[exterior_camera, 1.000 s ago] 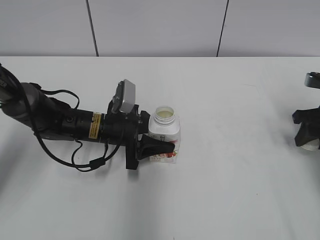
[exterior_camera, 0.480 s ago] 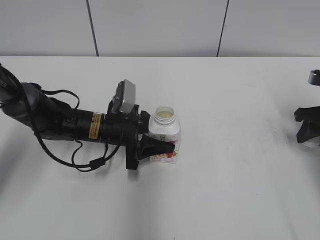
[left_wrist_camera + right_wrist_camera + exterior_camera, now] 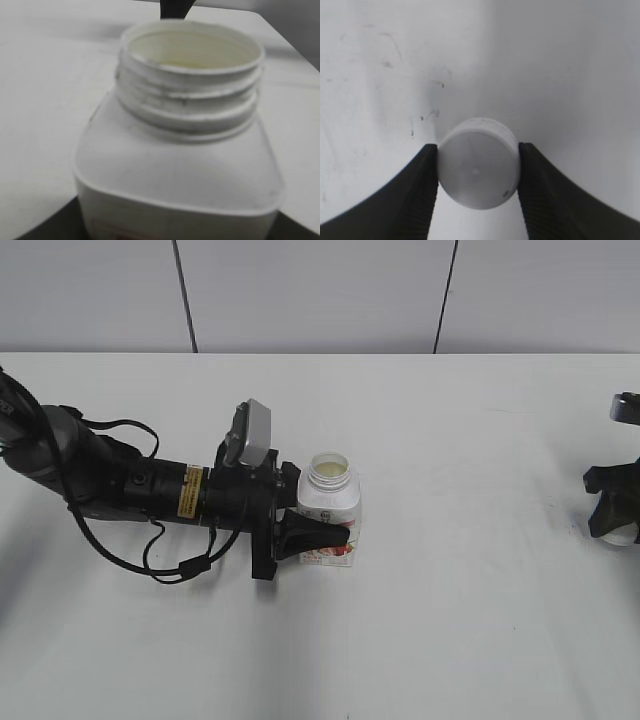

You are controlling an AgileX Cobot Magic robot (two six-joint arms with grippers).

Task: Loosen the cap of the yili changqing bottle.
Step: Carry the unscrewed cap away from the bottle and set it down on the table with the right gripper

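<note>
The yili changqing bottle (image 3: pixel 331 502) stands upright mid-table, white with a red-pink label, and its wide threaded neck (image 3: pixel 190 75) is open with no cap on it. My left gripper (image 3: pixel 326 520) is shut on the bottle's body, with one dark finger (image 3: pixel 312 536) across the label. In the left wrist view the bottle (image 3: pixel 175 165) fills the frame. My right gripper (image 3: pixel 614 515) is at the table's far right edge, shut on the cap (image 3: pixel 477 170). The cap is round, white and flat-topped, held low over the table between both ribbed fingers (image 3: pixel 422 190). A sliver of it shows in the exterior view (image 3: pixel 622 534).
The white table (image 3: pixel 470 620) runs back to a grey panelled wall (image 3: pixel 320 290). The left arm and its looping black cable (image 3: pixel 150 560) lie low across the table's left side. Faint scuff marks (image 3: pixel 427 115) show on the tabletop beyond the cap.
My right gripper with the cap shifted slightly right, then back left and a little lower at the table's right edge. The left arm and the bottle have not moved.
</note>
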